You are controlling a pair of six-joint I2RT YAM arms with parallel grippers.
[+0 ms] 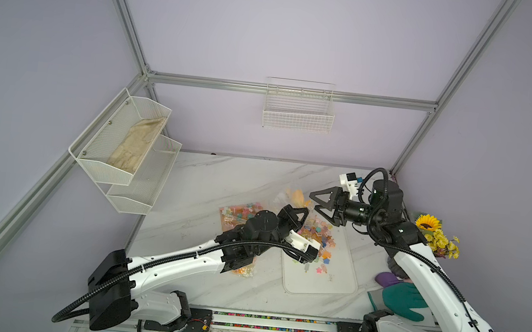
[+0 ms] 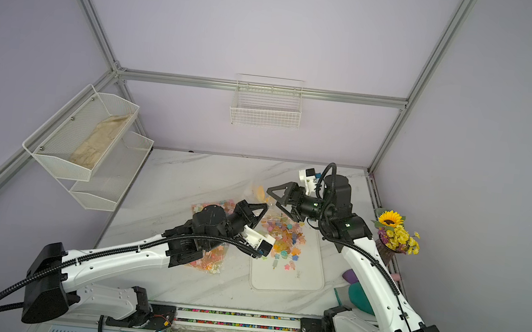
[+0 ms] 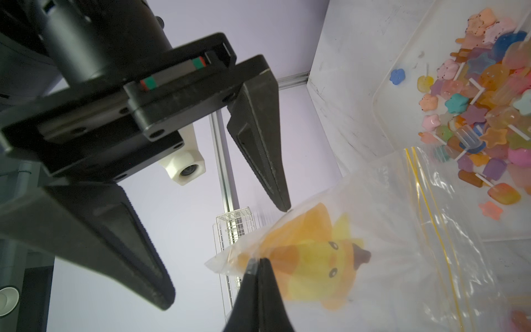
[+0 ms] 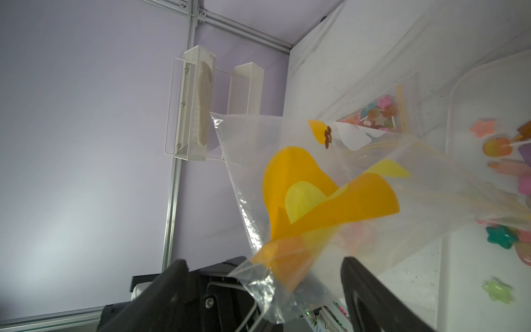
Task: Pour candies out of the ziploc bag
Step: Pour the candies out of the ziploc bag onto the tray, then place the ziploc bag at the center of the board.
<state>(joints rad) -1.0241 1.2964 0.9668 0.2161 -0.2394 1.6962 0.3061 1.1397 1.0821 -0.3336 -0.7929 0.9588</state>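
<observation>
We see the ziploc bag (image 4: 301,186) as thin, glossy, crinkled clear plastic film. On the tray (image 1: 330,281), smooth matt white plastic, the candies (image 3: 471,115) look translucent and shiny. Under the tray, the tabletop (image 1: 222,185) is polished, marble-patterned.

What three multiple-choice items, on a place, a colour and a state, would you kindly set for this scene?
1. The loose candies lie: A on the white tray; B in a bowl; C on the floor.
2. The duck print on the ziploc bag is: A blue; B yellow-orange; C green.
3. The left gripper is: A open; B shut on a candy; C shut on the ziploc bag.
Key: A, they pile inside its rim; B, seen in both wrist views; C, its fingers pinch the bag's edge.
</observation>
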